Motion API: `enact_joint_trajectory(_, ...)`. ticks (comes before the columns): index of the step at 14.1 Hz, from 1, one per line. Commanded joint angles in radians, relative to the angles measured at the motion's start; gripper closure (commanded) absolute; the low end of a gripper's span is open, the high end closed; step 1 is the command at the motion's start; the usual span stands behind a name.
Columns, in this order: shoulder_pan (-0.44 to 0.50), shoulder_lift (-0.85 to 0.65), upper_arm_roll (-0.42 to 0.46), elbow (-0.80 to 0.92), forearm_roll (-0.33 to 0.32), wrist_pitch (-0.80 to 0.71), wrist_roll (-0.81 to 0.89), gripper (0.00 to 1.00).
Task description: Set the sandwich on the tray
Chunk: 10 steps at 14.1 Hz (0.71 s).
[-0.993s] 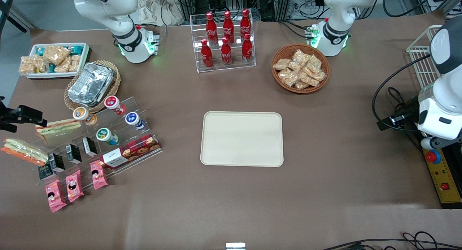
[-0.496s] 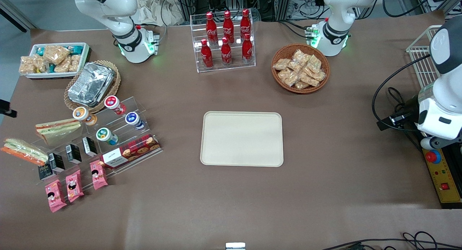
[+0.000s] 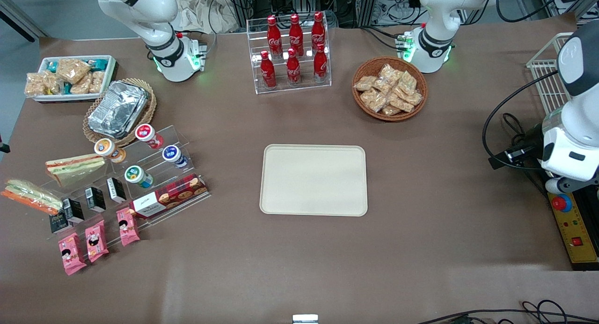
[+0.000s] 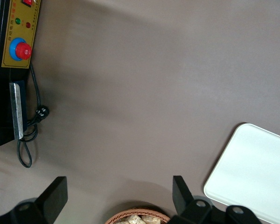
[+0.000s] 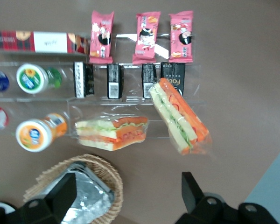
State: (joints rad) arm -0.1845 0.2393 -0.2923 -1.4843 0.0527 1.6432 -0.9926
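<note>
the gripper (image 5: 126, 198) is hovering with fingers spread above the clear stepped rack (image 3: 140, 174), empty. the sandwich (image 5: 179, 115) is lying at the rack's end, well apart from the tray (image 3: 313, 180); i'd descend squarely across its orange-edged width.

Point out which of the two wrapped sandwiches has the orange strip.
The sandwich resting against the black cartons, orange along one edge; the paler wedge sandwich lies beside it. The gripper hovers open above both.

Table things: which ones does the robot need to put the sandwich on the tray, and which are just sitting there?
Needed: sandwich with the orange-red edge; tray; gripper, open, above the two sandwiches.
Just sitting: paler sandwich; cola bottles; pink snack packets; foil container; snack basket.
</note>
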Motion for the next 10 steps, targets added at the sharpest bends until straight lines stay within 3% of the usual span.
enact_joint_trajectory(1, -0.030, 0.058, 0.002, 0.002, -0.007, 0.049, -0.180, 0.00)
enact_joint_trajectory(5, -0.058, 0.138, 0.002, 0.007, -0.001, 0.174, -0.443, 0.01)
enact_joint_trajectory(10, -0.052, 0.186, 0.005, 0.013, -0.011, 0.207, -0.488, 0.01)
